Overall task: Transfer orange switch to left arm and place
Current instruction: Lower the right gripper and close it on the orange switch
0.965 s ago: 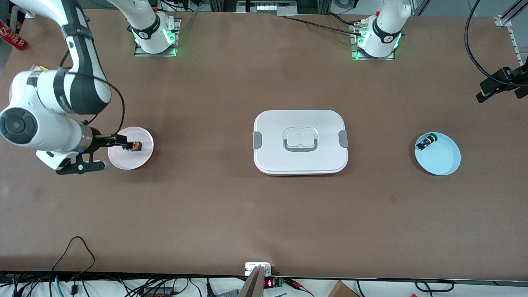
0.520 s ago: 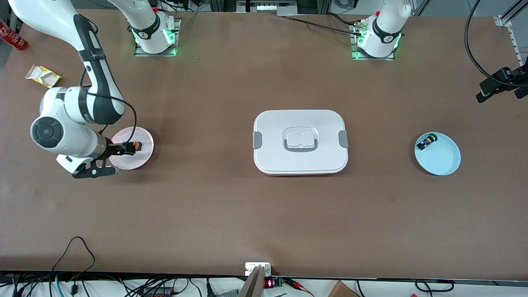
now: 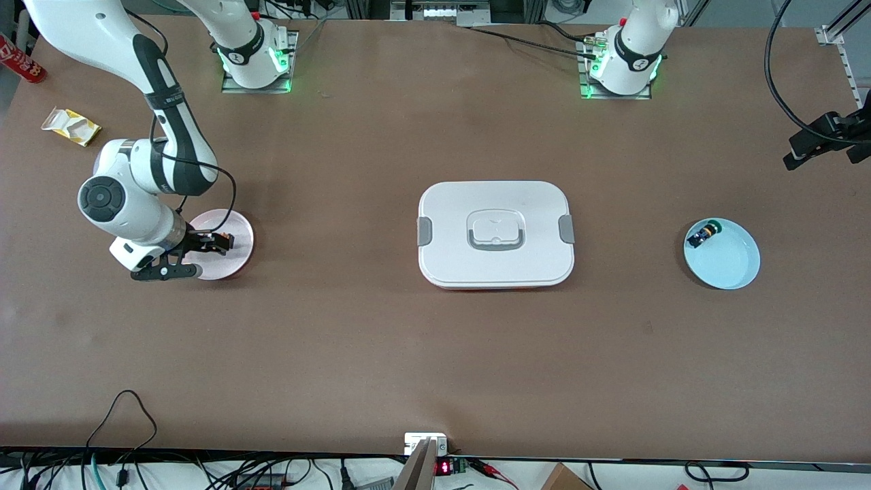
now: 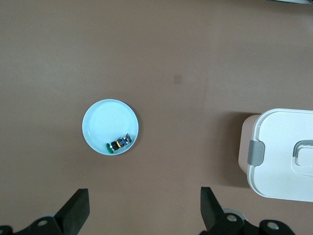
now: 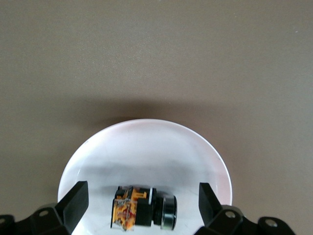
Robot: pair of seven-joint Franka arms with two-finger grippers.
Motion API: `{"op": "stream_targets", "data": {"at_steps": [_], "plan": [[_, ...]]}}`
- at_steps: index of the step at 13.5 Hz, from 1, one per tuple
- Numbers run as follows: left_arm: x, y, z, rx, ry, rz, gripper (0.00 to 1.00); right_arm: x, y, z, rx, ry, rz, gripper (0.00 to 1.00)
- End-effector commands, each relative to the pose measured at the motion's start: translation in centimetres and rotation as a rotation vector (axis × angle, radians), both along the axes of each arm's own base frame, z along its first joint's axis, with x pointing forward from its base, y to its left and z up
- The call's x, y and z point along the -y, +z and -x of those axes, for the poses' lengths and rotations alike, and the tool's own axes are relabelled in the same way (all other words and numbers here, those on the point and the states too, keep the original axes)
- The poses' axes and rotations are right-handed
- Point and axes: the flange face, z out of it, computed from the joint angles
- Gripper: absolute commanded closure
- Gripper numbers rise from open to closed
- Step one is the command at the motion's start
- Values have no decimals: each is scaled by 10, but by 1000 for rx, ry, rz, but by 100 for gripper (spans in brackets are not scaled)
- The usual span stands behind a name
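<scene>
The orange switch (image 3: 224, 239) lies on its side on the pink plate (image 3: 235, 224) toward the right arm's end of the table. My right gripper (image 3: 219, 242) is coming down above the plate, open, and the switch (image 5: 142, 213) lies between its two fingers (image 5: 73, 205) in the right wrist view, with gaps on both sides. The white box (image 3: 496, 233) stands mid-table. My left gripper (image 4: 142, 210) is open and empty, high over the table near the light-blue plate (image 4: 110, 122); its black hand (image 3: 820, 139) shows at the front view's edge.
The light-blue plate (image 3: 728, 258) toward the left arm's end holds a small black switch with blue and green parts (image 3: 701, 235). A yellow wrapper (image 3: 70, 126) and a red can (image 3: 20, 60) lie near the table's corner at the right arm's end.
The right arm has come lower and closer in over the pink plate, its fingers still above the switch. The switch, box and left arm have not moved.
</scene>
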Motion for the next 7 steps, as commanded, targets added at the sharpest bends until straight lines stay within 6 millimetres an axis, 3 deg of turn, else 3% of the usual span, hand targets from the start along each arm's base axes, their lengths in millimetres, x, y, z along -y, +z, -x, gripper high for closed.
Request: {"op": "stream_targets", "data": {"at_steps": [1, 7], "plan": [[4, -2, -4, -10, -5, 6, 0, -3, -16, 29, 77, -4, -19, 0], [4, -5, -6, -14, -11, 8, 0, -3, -26, 38, 62, -44, -19, 0]]}}
